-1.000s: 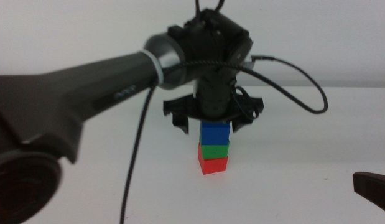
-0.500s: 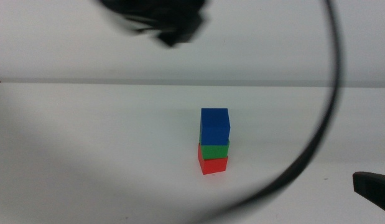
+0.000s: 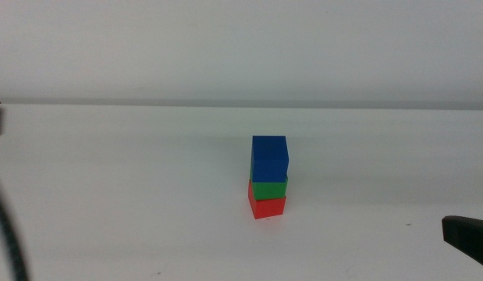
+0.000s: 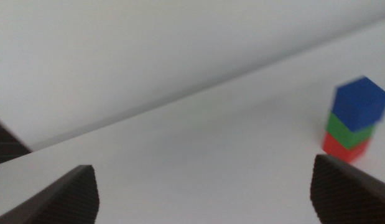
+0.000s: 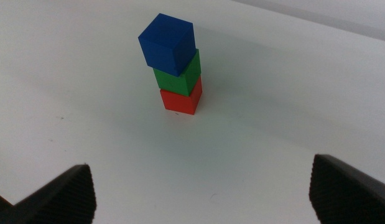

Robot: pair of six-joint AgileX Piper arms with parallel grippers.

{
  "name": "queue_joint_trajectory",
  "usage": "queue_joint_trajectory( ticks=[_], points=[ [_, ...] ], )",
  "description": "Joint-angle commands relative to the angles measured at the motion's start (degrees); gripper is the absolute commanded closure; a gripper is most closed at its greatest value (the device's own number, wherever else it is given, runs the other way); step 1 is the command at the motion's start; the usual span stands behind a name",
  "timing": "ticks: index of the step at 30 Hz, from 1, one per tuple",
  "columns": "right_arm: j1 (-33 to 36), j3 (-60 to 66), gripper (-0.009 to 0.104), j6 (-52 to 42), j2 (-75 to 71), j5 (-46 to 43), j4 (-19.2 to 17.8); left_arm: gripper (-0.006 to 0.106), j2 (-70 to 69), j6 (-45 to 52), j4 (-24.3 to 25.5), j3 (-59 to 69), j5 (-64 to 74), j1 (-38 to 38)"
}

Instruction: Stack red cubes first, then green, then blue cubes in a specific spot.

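Note:
A stack of three cubes stands on the white table in the middle view: the red cube (image 3: pixel 266 207) at the bottom, the green cube (image 3: pixel 269 189) on it, the blue cube (image 3: pixel 269 158) on top, slightly offset. The stack also shows in the left wrist view, red (image 4: pixel 345 148), green (image 4: pixel 349 130), blue (image 4: pixel 361 102), and in the right wrist view, red (image 5: pixel 180 101), green (image 5: pixel 178 75), blue (image 5: pixel 168 43). My left gripper (image 4: pixel 204 190) is open, empty, and well away from the stack. My right gripper (image 5: pixel 201 190) is open, empty, and waits near the table's front right (image 3: pixel 467 234).
A dark cable (image 3: pixel 11 238) of the left arm shows at the middle view's left edge. The white tabletop (image 3: pixel 132 195) meets a pale wall behind.
The left gripper let go of the blue cube on top of the stack, rose and pulled back to the left out of the middle view. The stack has stayed put.

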Motion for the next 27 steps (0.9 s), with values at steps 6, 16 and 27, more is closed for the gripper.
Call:
queue_joint_trajectory(
  ticks=[6, 16, 27],
  points=[
    [-0.4, 0.1, 0.003, -0.6, -0.3, -0.5, 0.0, 0.009, -11.5, 0.7, -7.0, 4.2, -3.7, 9.2],
    [-0.4, 0.1, 0.003, -0.6, -0.3, -0.5, 0.0, 0.009, -15.7, 0.7, -4.1, 4.4, -4.4, 10.0],
    [-1.4, 11.2, 0.003, -0.6, -4.9, -17.9, 1.2, 0.009, -18.1, 0.7, -3.6, 17.2, -18.2, 10.0]
  ],
)
